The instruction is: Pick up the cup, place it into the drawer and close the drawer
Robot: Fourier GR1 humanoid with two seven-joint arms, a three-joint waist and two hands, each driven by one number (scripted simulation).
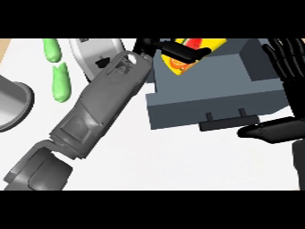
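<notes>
Reaching over the open drawer (247,76), the left hand (174,51) has its fingers curled round the cup (194,47), a yellow thing w/ red and orange on it, held right at the drawer's far-left corner. The cup is partly hidden by the thumb, so can't tell whether its base already sits on the drawer floor or hangs just above. The left forearm (102,107) runs diagonally up from the lower left, crossing in front of a grey round object (95,51). The right hand (286,89) is at the right edge, fingers straight and up along the drawer's side, thumb out near the front; it holds nothing and looks to be resting.

Judging from this, the step is the placing. To do it well: get the cup fully inside the walls, away from the left rim, before the fingers uncurl, or it may catch the edge and tip. Lower till it's seated, release, lift the hand straight out so it doesn't drag the cup. The dark handle (229,121) at the drawer front is where the push to close should go, square on.

Off to the left lie green vegetables (60,80) and a grey pot (3,105), well apart from the drawer
</notes>
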